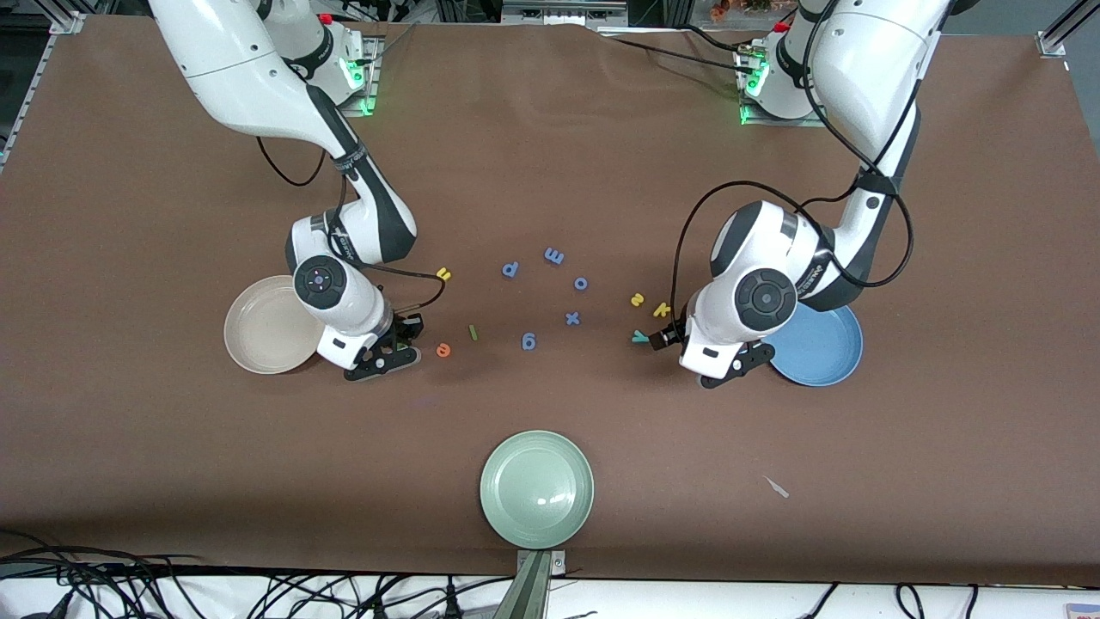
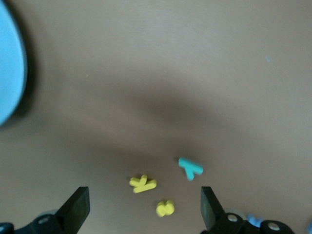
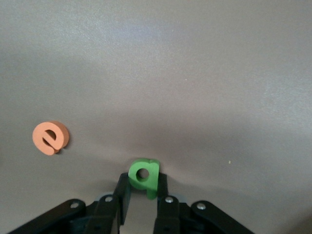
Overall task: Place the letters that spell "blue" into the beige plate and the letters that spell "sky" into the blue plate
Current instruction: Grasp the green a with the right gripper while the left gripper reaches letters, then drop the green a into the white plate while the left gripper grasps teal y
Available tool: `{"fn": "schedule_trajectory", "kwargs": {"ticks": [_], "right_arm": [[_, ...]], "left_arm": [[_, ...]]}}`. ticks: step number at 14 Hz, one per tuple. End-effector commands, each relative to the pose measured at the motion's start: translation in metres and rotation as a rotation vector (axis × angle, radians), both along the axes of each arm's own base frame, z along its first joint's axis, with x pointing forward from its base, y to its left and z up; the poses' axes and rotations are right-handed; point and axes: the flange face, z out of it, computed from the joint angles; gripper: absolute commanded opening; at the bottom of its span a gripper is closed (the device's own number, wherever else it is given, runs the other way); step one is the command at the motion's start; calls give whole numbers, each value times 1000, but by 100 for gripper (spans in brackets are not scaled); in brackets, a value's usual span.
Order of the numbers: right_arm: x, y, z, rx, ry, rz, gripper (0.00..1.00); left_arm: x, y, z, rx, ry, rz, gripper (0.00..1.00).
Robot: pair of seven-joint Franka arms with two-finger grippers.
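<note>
Here, two robot arms over brown desk (image 1: 550, 129). Right claw (image 3: 141, 195) low beside beige plate (image 1: 258, 331), fingers clamped on green b (image 3: 145, 176). Orange e (image 1: 443, 350), thin green l (image 1: 472, 332), yellow u (image 1: 443, 274) lie loose nearby. Left claw (image 2: 141, 207) spread wide, empty, hovering by blue plate (image 1: 825, 352), just above yellow s (image 1: 637, 300), yellow k (image 1: 661, 309), teal y (image 1: 639, 337). Risk: foam b gripped near edge, may twist or slip when lifted, dropping short of plate.

green b (image 3: 145, 176) in right claw (image 3: 142, 195)
</note>
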Motion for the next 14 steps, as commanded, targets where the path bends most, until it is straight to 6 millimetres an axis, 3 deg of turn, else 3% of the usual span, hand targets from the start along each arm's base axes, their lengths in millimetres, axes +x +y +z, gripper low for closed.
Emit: {"fn": "schedule_trajectory", "kwargs": {"ticks": [1, 4, 9, 14], "right_arm": [[3, -1, 9, 7, -18, 7, 12], [11, -13, 30, -6, 3, -7, 12], [22, -81, 52, -69, 69, 37, 12], [23, -142, 53, -123, 156, 44, 13]], "left_arm": [[-6, -30, -24, 58, -31, 183, 100], [-14, -43, -41, 59, -60, 343, 100], [-13, -52, -52, 46, -88, 497, 96], [-19, -47, -68, 49, -91, 585, 91]]}}
